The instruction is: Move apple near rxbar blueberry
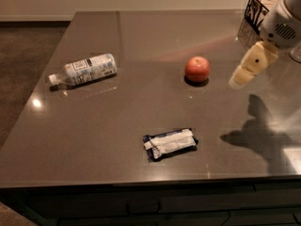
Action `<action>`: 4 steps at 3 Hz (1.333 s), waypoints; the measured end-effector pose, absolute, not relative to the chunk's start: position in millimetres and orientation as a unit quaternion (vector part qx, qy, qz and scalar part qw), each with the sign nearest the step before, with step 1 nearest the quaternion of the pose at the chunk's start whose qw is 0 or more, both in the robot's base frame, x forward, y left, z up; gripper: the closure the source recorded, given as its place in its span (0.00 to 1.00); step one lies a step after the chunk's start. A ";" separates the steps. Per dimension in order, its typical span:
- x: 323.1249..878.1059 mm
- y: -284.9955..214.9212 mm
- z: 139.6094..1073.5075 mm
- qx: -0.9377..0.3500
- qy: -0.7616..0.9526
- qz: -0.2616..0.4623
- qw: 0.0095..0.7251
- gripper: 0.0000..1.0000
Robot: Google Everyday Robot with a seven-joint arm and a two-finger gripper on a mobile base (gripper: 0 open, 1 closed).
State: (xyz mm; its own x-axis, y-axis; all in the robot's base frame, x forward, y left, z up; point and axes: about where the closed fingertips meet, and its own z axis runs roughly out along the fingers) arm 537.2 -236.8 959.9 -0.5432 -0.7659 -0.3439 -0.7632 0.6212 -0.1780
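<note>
The apple (197, 68) is a small red-orange fruit resting on the dark table (117, 126), right of the middle. The rxbar blueberry (170, 144) lies flat nearer the front edge, dark wrapper with a white label, below and left of the apple. My gripper (239, 80) hangs from the white arm at the right, above the table and a little to the right of the apple, apart from it. Its shadow falls on the table at the lower right.
A clear plastic bottle (83, 70) with a white label lies on its side at the left. A black wire basket (256, 11) stands at the back right corner. The table's front edge runs along the bottom; floor lies to the left.
</note>
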 end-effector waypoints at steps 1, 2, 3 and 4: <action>576.3 -247.8 954.6 -0.370 0.899 0.011 0.233 0.00; 610.4 -247.1 938.6 -0.324 0.907 0.036 0.267 0.00; 636.1 -225.0 917.8 -0.314 0.903 0.061 0.287 0.00; 650.8 -205.4 896.5 -0.316 0.901 0.074 0.286 0.00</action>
State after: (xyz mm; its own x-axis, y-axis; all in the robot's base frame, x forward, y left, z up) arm 650.8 -205.4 896.5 -0.6363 -0.5278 -0.5626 -0.6129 0.7888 -0.0468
